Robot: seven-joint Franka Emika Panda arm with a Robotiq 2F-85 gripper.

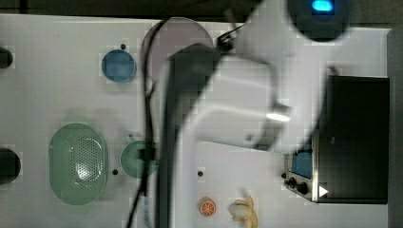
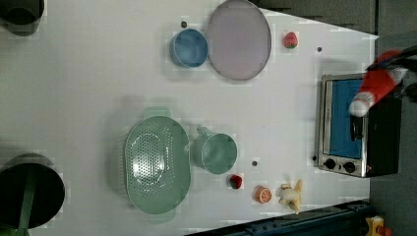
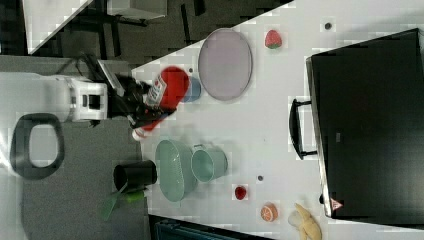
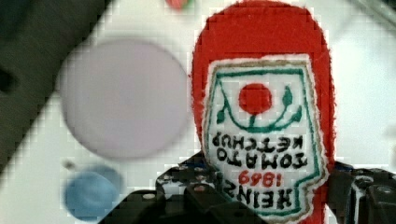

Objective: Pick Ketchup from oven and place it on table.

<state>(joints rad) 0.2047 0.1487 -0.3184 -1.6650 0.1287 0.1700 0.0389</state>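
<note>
My gripper (image 3: 142,107) is shut on the ketchup (image 3: 169,90), a red bottle with a white cap and a white label. In the wrist view the ketchup (image 4: 261,116) stands between my dark fingers (image 4: 348,189), label facing the camera. The left view has the ketchup (image 2: 376,87) in the air in front of the oven (image 2: 344,125), cap toward the blue glass door, with my gripper (image 2: 401,73) at its rear. The oven (image 1: 354,137) sits at the top view's right on the white table (image 1: 47,95). My arm hides the bottle in the top view.
On the table (image 2: 74,98) stand a pale pink plate (image 2: 238,39), a blue bowl (image 2: 189,47), a green colander (image 2: 156,164) and a green cup (image 2: 216,153). Strawberry toys (image 2: 290,40), an orange slice (image 2: 263,194) and a banana (image 2: 291,194) lie near the edges.
</note>
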